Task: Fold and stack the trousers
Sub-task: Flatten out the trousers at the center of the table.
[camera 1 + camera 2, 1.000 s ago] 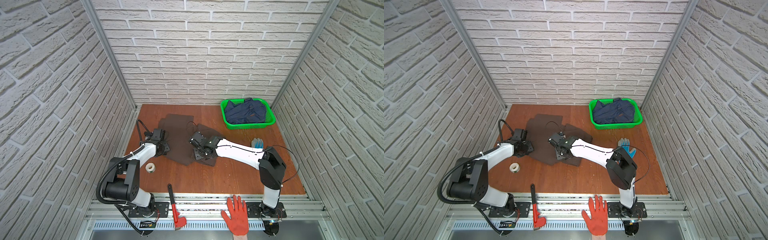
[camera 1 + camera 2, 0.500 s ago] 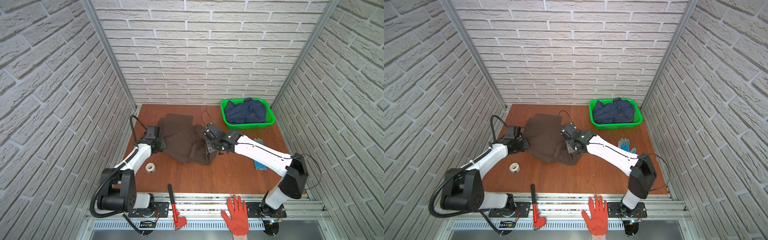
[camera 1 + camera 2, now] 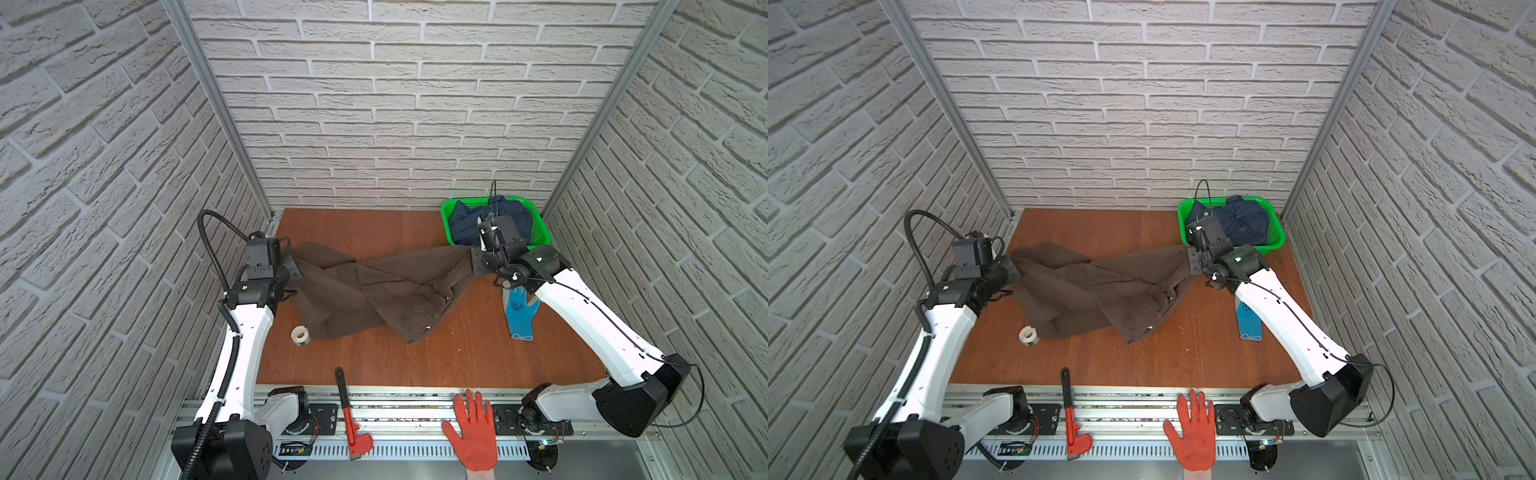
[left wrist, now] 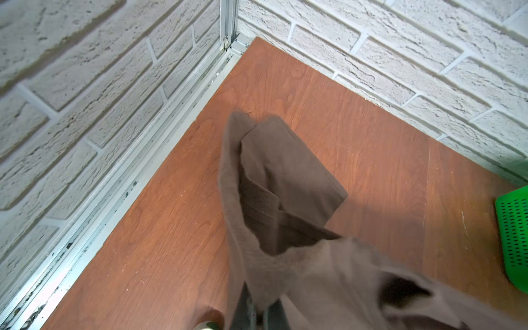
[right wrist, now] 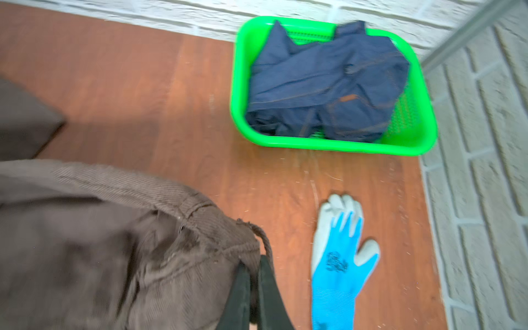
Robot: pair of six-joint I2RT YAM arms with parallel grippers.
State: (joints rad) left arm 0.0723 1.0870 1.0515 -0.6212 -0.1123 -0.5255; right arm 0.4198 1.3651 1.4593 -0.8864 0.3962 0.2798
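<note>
We now hold the trousers (image 3: 374,291) stretched wide between the arms, up from a flat heap a second ago, middle sagging over the table (image 3: 374,232); left gripper (image 3: 293,268) and right gripper (image 3: 474,261) each pinch a cloth end; spread enough, we reckon, to start folding

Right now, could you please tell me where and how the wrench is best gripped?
Take the wrench by its slim straight handle, coming straight down with the jaws across its width. It lies flat across the table's front edge, handle toward the wall; the red head is bulky and uneven.
</note>
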